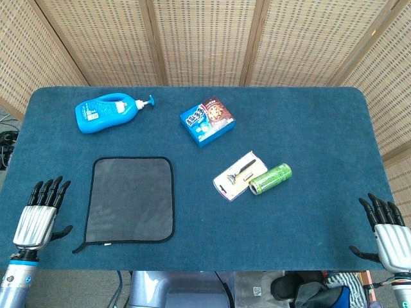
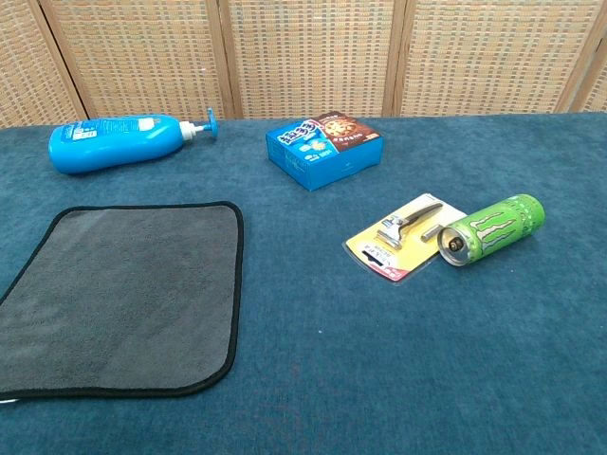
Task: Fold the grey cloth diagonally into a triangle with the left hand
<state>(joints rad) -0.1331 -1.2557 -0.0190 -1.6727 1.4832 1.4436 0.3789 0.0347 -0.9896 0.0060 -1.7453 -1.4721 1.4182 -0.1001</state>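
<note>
While the cloth [image 1: 131,200] is lying flat and unfolded, front-left on the table [image 1: 308,128] | left hand [image 1: 40,217] is hovering beside it, fingers spread, holding nothing | right hand [image 1: 389,236] is idling likewise, front-right.

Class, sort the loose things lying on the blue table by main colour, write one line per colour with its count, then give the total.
Blue: 2, the pump bottle and the snack box
Grey: 1, the grey cloth
Green: 1, the can
Yellow and white: 1, the razor pack
Total: 5
</note>
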